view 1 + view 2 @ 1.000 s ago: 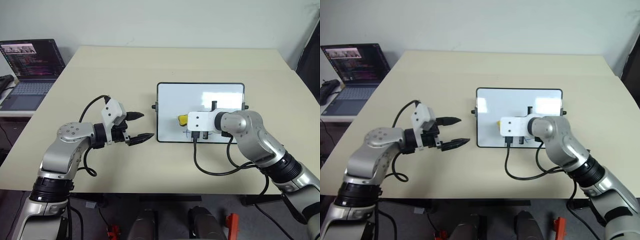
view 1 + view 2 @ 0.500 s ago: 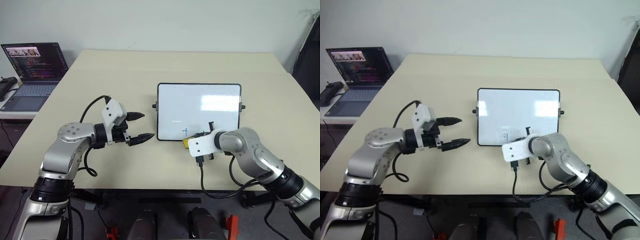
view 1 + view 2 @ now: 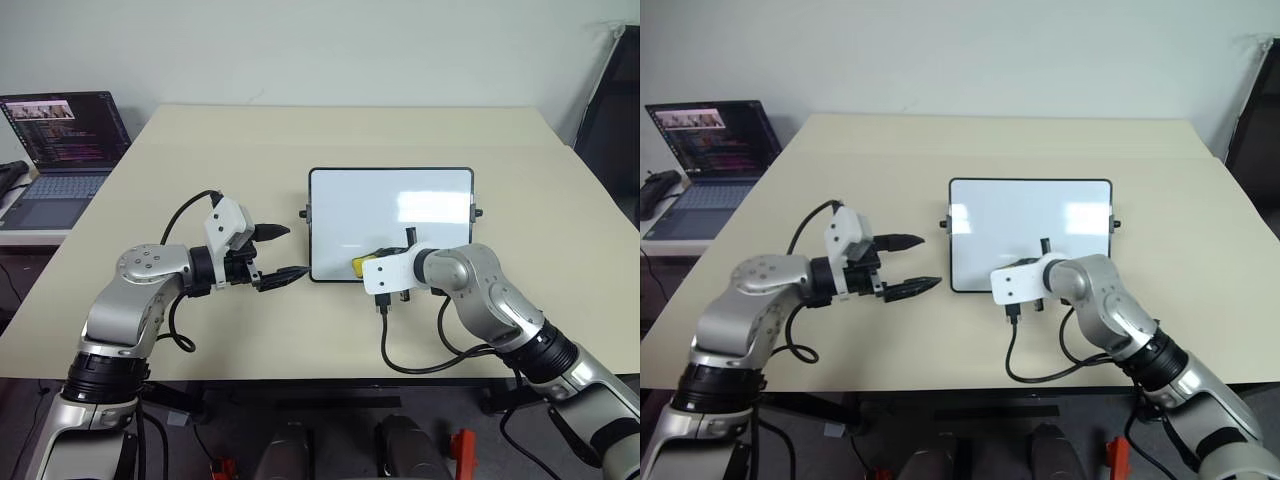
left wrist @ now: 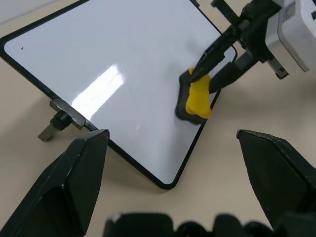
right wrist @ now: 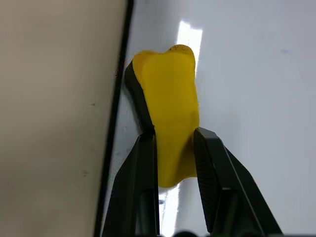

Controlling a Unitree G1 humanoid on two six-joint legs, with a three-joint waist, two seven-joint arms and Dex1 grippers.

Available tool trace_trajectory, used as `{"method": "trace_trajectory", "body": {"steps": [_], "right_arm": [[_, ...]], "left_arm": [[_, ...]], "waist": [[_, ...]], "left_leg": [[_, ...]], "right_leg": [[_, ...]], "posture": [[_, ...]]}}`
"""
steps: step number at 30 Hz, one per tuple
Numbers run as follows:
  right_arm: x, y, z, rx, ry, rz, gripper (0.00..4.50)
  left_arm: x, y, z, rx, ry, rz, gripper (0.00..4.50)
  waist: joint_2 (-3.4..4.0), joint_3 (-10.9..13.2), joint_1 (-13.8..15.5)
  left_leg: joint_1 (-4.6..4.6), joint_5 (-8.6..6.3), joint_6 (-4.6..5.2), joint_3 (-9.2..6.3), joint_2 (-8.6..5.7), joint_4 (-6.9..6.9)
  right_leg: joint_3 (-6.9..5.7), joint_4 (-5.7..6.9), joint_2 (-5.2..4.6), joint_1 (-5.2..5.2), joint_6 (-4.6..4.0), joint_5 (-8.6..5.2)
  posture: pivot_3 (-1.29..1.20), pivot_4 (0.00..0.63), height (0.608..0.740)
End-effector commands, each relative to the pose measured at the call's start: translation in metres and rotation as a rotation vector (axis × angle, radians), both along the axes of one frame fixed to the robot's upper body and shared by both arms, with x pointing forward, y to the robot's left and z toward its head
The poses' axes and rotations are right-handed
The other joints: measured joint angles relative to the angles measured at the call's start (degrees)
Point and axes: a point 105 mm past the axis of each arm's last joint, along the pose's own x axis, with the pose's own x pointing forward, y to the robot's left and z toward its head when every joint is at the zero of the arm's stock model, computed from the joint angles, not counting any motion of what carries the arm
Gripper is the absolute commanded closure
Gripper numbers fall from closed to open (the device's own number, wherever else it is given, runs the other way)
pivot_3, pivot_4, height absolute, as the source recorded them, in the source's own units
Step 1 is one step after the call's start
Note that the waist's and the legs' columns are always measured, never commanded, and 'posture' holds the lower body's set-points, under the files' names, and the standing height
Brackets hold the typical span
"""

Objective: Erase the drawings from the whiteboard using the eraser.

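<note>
I have the right hand [image 5: 174, 140] clamped on the yellow eraser [image 5: 169, 106], its dark felt face pressed on the whiteboard [image 3: 390, 205] at the near edge, just beside the black frame. The board is propped at a tilt on the surface [image 3: 300, 140]. My left hand [image 3: 283, 252] hovers just left of the board, fingers spread wide, holding nothing.

The whiteboard [image 3: 390, 222] is propped at a tilt on the table – a glossy white rectangle with a thin black frame, rounded corners and a small black knob on each short side. Its surface reflects ceiling light, and no blue marks can be made out on it. The eraser [image 5: 168, 113] – yellow body, dark felt face – rests felt-down on the board close to the frame's near edge, pinched between two black fingers [image 5: 210, 163].
</note>
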Motion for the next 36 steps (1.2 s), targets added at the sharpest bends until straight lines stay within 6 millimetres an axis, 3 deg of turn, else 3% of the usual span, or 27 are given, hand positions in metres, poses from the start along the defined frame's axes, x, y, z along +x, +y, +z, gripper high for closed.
{"method": "trace_trajectory", "body": {"steps": [1, 6, 8, 15, 20, 32, 36], "right_arm": [[0.024, -0.001, 0.034, 0.048, -0.189, -0.054, 3.83], [0.035, -0.005, 0.041, 0.072, -0.241, -0.098, 3.83], [0.033, -0.004, 0.035, 0.043, -0.217, -0.074, 3.83], [0.001, 0.000, -0.016, -0.089, 0.023, 0.043, 3.83], [-0.008, -0.006, -0.044, -0.213, 0.082, 0.074, 3.83], [-0.015, 0.001, -0.050, -0.220, 0.151, 0.112, 3.83], [-0.020, 0.007, -0.054, -0.135, 0.229, 0.077, 3.83]], "left_arm": [[0.000, -0.005, 0.010, -0.001, -0.043, -0.026, 0.00], [0.000, -0.004, 0.011, 0.000, -0.044, -0.026, 0.00], [0.000, -0.004, 0.011, 0.001, -0.044, -0.026, 0.00], [0.000, -0.005, 0.011, 0.001, -0.043, -0.029, 0.00], [0.000, -0.007, 0.011, 0.000, -0.043, -0.036, 0.00], [0.001, -0.006, 0.011, 0.004, -0.042, -0.033, 0.00], [0.001, -0.004, 0.012, 0.006, -0.043, -0.028, 0.00]], "waist": [[0.00, 0.0, -0.1], [0.00, 0.0, -0.1], [0.00, 0.0, -0.1], [0.00, 0.0, -0.1], [0.00, 0.0, -0.2], [-0.07, 0.0, -0.1], [-0.08, -0.1, -0.2]], "left_leg": [[-0.01, 0.00, 0.00, 0.02, 0.00, -0.02], [-0.04, 0.00, 0.00, -0.01, -0.02, -0.09], [-0.04, 0.00, 0.00, 0.00, -0.02, -0.11], [-0.02, 0.00, 0.00, -0.02, -0.02, -0.11], [0.08, 0.00, 0.00, 0.01, -0.02, -0.11], [0.18, 0.01, 0.02, -0.06, 0.01, -0.07], [0.18, 0.01, 0.01, -0.06, 0.02, -0.08]], "right_leg": [[0.03, 0.00, 0.00, -0.03, -0.03, 0.02], [0.00, -0.01, -0.01, -0.06, -0.24, 0.14], [0.02, -0.01, -0.03, -0.06, -0.24, 0.14], [-0.02, -0.02, -0.02, -0.03, 0.01, -0.01], [0.00, -0.03, -0.01, 0.04, 0.04, -0.03], [-0.04, -0.03, 0.00, 0.17, 0.04, -0.04], [-0.03, -0.03, 0.00, 0.17, 0.04, -0.04]], "posture": [[0.00, 0.150, 0.740], [0.00, 0.150, 0.740], [0.00, 0.150, 0.740], [0.00, 0.150, 0.740], [0.00, 0.150, 0.740], [0.00, 0.150, 0.740], [0.00, 0.150, 0.740]]}}
